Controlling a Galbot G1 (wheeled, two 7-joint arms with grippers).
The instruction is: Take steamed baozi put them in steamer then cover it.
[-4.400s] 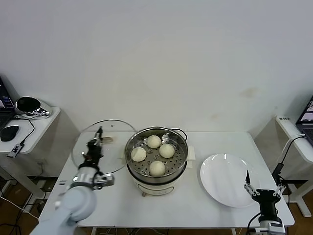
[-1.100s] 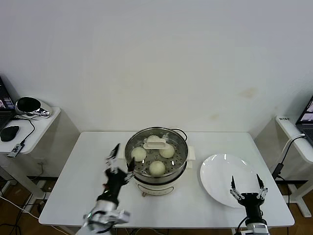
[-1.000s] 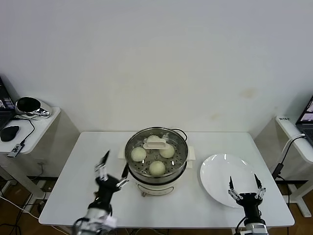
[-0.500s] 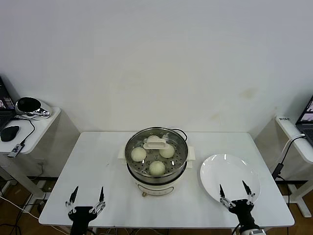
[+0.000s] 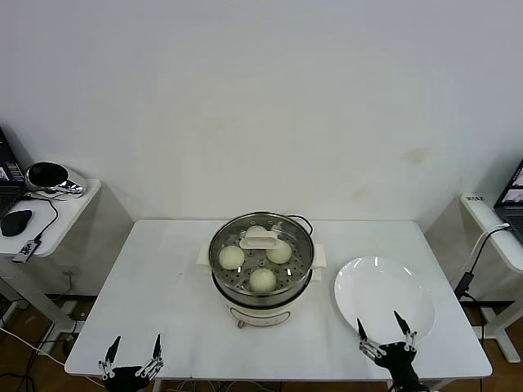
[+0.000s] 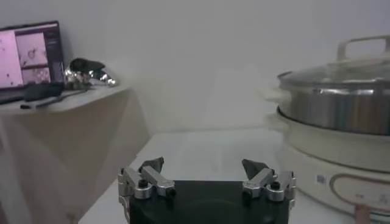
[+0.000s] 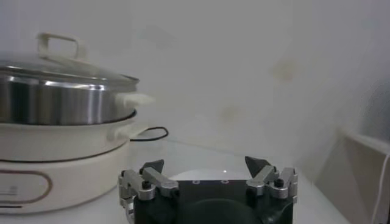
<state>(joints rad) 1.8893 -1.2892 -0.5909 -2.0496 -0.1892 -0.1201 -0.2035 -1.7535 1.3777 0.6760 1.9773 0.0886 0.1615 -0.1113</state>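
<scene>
The steamer (image 5: 260,310) stands mid-table, its steel pot on a cream base. On top sits the cover (image 5: 261,238), a glass lid with a cream handle. Four baozi (image 5: 232,257) show through the glass, and the handle partly hides one. My left gripper (image 5: 135,347) hangs open and empty at the table's front left edge, well clear of the pot. At the front right, my right gripper (image 5: 380,327) is open and empty near the plate's edge. The left wrist view shows the left gripper (image 6: 204,165) open with the steamer (image 6: 341,103) beyond. The right gripper (image 7: 204,164) faces the back wall.
A bare white plate (image 5: 384,298) lies to the right of the steamer. A side table (image 5: 49,204) with a mouse and a headset stands at the left. Another side table (image 5: 494,224) with a cable stands at the right. A black cord runs behind the pot.
The cover, held at the pot's left 4.4 s ago, now rests on the steamer. Over the last second both open grippers drew back toward the table's front edge, the left one away from the pot.
</scene>
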